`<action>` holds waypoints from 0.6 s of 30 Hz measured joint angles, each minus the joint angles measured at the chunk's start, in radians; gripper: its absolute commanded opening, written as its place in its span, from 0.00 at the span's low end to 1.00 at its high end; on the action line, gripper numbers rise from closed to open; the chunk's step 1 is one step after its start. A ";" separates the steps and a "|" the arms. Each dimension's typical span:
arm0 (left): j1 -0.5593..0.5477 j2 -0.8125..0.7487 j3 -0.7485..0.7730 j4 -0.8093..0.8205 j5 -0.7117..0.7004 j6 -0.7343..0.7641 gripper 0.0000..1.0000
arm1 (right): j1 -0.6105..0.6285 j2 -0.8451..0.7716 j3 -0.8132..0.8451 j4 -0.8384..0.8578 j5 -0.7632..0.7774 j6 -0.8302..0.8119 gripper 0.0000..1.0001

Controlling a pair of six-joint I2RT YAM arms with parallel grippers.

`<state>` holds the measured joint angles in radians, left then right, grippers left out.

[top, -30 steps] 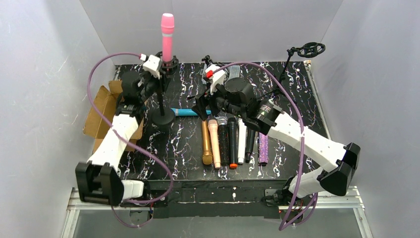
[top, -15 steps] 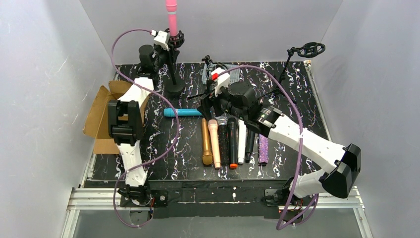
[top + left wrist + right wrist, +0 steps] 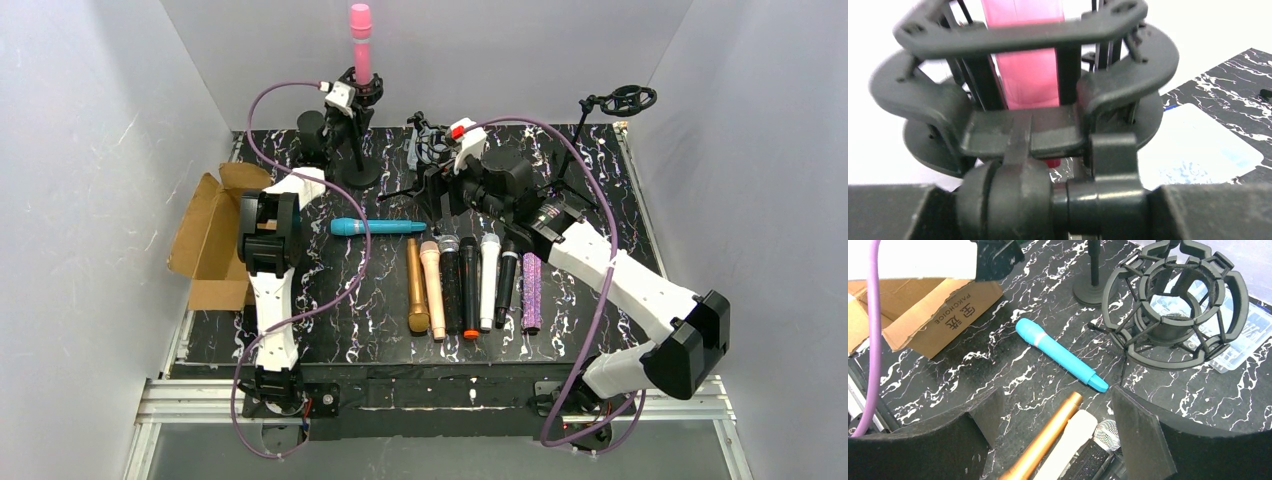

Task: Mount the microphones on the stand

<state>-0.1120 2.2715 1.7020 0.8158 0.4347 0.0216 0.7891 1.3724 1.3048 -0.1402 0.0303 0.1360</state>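
now: pink microphone (image 3: 360, 38) stands upright, long axis vertical, grille head up, seated in the shock mount (image 3: 1028, 30) of the stand (image 3: 362, 178) at the far left of the table (image 3: 385, 290), close to the back wall. left gripper (image 3: 343, 97) is clamped narrow on the stand at the pivot knuckle just under the mount (in the wrist view the knuckle fills the gap between the dark fingers (image 3: 893, 210)).

teal microphone (image 3: 375, 227) lies flat, long axis left-right, head toward the cardboard box (image 3: 210, 240), tail toward the right gripper (image 3: 1058, 407). the right gripper hangs wide apart, holding nothing, above the far ends of the row.

the row lies side by side toward the near edge, long axes running near-far:
- gold microphone (image 3: 416, 290), slim tail pointing far
- peach microphone (image 3: 432, 285)
- black microphone with silver grille (image 3: 448, 280), head pointing far
- black microphone with orange end (image 3: 469, 285), orange end near
- white microphone (image 3: 488, 280)
- short black microphone (image 3: 507, 278)
- purple glitter microphone (image 3: 531, 290)

second shock mount (image 3: 1175, 315) sits just beyond the teal tail, partly over a clear plastic case (image 3: 1243, 347). third stand (image 3: 625, 100) rises at the far right corner.

open room:
- hardly any between the teal microphone and the row
- left of the gold one down to the near edge
- right of the glitter one out to the right edge

the box sits at the left edge.

surface: black, marble-patterned with white veins. room: plain pale walls left, back and right, and a metal rail (image 3: 450, 405) along the near edge.
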 measured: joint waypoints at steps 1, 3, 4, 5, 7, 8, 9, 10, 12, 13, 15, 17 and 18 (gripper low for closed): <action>-0.001 0.000 -0.019 0.022 -0.002 0.005 0.04 | -0.004 0.002 0.000 0.003 -0.008 0.003 0.87; -0.003 -0.008 -0.062 0.082 -0.011 0.019 0.29 | -0.011 0.005 0.000 0.010 -0.021 0.007 0.87; -0.004 -0.018 -0.087 0.105 -0.014 0.027 0.40 | -0.013 0.007 0.000 0.010 -0.027 0.008 0.87; -0.005 -0.029 -0.108 0.122 -0.017 0.034 0.50 | -0.015 0.008 0.000 0.010 -0.032 0.011 0.88; -0.005 -0.056 -0.164 0.146 -0.021 0.055 0.66 | -0.017 0.009 0.000 0.011 -0.035 0.014 0.89; -0.004 -0.069 -0.193 0.150 -0.023 0.066 0.71 | -0.017 0.009 0.000 0.011 -0.036 0.016 0.89; -0.004 -0.077 -0.220 0.150 -0.024 0.074 0.78 | -0.018 0.009 0.000 0.011 -0.035 0.016 0.90; -0.004 -0.084 -0.238 0.150 -0.024 0.079 0.86 | -0.019 0.009 0.000 0.010 -0.033 0.017 0.91; -0.003 -0.093 -0.271 0.141 -0.023 0.101 0.98 | -0.021 0.009 0.000 0.007 -0.023 0.018 0.92; -0.002 -0.095 -0.278 0.129 -0.022 0.110 0.98 | -0.023 0.009 0.001 0.006 -0.013 0.018 0.93; 0.004 -0.108 -0.291 0.102 -0.016 0.118 0.98 | -0.026 0.011 0.014 -0.016 0.010 0.017 0.94; 0.009 -0.136 -0.316 0.082 -0.006 0.126 0.98 | -0.030 0.024 0.047 -0.047 0.034 0.014 0.94; 0.012 -0.158 -0.334 0.072 -0.003 0.129 0.98 | -0.031 0.036 0.072 -0.060 0.047 0.013 0.95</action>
<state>-0.0998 2.1136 1.3678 0.8879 0.4316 0.1509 0.7578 1.4082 1.3766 -0.2001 0.0776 0.1493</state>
